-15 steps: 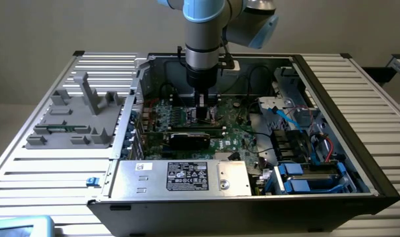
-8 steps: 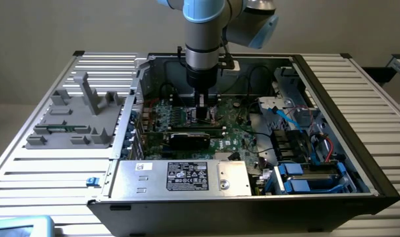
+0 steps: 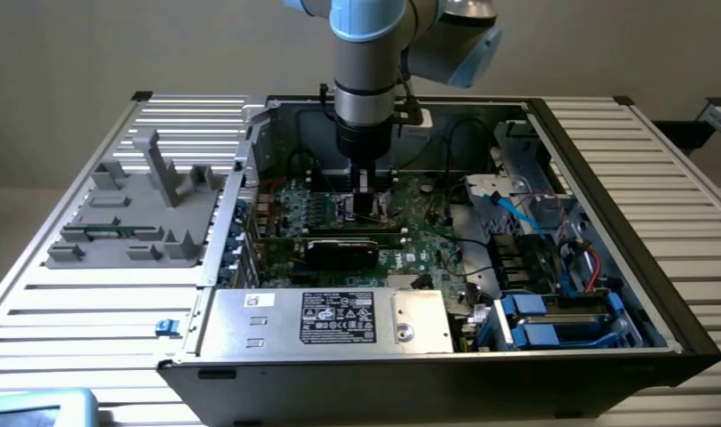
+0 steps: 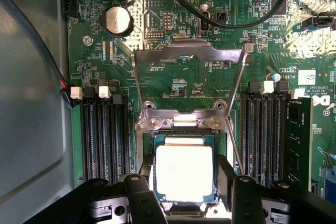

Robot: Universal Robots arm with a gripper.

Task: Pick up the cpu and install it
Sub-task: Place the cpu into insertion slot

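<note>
Grey plastic makes the holder (image 3: 135,213) that stands on the table's (image 3: 76,311) metal slats at the exterior view's left. Next to it sits the open computer case (image 3: 597,178), with a silver box (image 3: 324,320) along its near side. In the middle of the case the arm (image 3: 366,80) reaches straight down. Its pincer (image 3: 370,200) is low over the green board (image 3: 426,240), just behind a black card (image 3: 342,253). Further to the exterior view's right, blue parts (image 3: 538,320) sit in the corner of the case.

The wrist view shows the cpu (image 4: 184,171), a shiny square with a thin green edge. It sits between the two black fingers (image 4: 140,192), one on each side. They press on its edges, so the pincer holds the cpu. The cpu is right at the dark socket (image 4: 181,131). I cannot tell if it rests in the socket or hangs just above it. The socket's metal frame (image 4: 189,56) is flipped open, away from the cpu. Long black slots (image 4: 105,135) run on both sides of the socket.
</note>
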